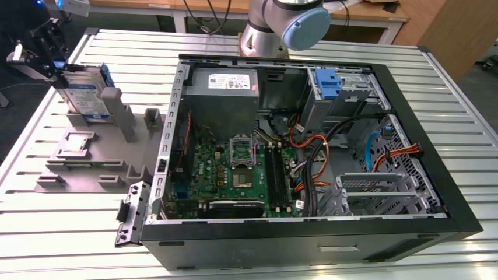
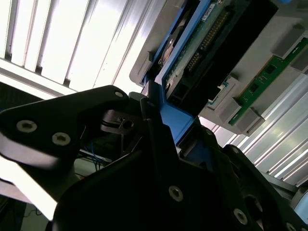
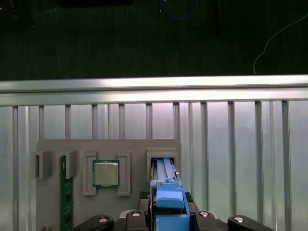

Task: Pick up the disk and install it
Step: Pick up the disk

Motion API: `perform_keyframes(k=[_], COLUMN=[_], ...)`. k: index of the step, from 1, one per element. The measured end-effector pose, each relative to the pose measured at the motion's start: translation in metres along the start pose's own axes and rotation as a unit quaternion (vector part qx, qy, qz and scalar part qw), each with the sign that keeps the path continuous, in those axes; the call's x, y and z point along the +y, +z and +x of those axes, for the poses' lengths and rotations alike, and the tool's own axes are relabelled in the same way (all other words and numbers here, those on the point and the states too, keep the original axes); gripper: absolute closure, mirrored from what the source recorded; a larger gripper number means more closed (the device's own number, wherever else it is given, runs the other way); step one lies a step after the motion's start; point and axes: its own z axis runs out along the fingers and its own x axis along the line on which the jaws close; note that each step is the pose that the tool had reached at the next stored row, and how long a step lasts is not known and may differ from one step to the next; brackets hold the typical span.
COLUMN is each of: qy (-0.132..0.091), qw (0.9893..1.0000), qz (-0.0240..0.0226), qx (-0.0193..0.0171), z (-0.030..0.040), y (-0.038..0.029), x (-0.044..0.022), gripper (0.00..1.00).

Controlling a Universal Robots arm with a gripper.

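The disk point(image 1: 84, 93) stands on edge at the exterior view's left, over a slot of the grey holder plate point(image 1: 93, 157), its white-and-blue label facing the camera. My gripper point(image 1: 64, 73) comes down on its top end and is shut on its blue bracket. In the first wrist view the blue bracket of the disk point(image 3: 168, 197) sits between my fingers, with its lower end in or just above the holder's slot point(image 3: 163, 161). The second wrist view shows the disk's circuit-board side point(image 2: 202, 43) running away from my gripper point(image 2: 163, 120).
An open computer case point(image 1: 435, 192) lies on the slatted metal table at the exterior view's right, with a blue latch point(image 1: 330, 81) at a drive bay, a grey power supply point(image 1: 225, 81) and loose cables. The holder plate also carries a processor point(image 3: 106, 173) and a green memory stick point(image 3: 63, 192).
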Motion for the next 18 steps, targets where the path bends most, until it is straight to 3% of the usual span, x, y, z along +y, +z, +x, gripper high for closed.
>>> perform_keyframes(k=[18], qy=[0.000], qw=[1.0000], qz=[0.0000], qx=[0.0001], z=[0.0000], y=[-0.0095], x=[0.0000], gripper=[0.63])
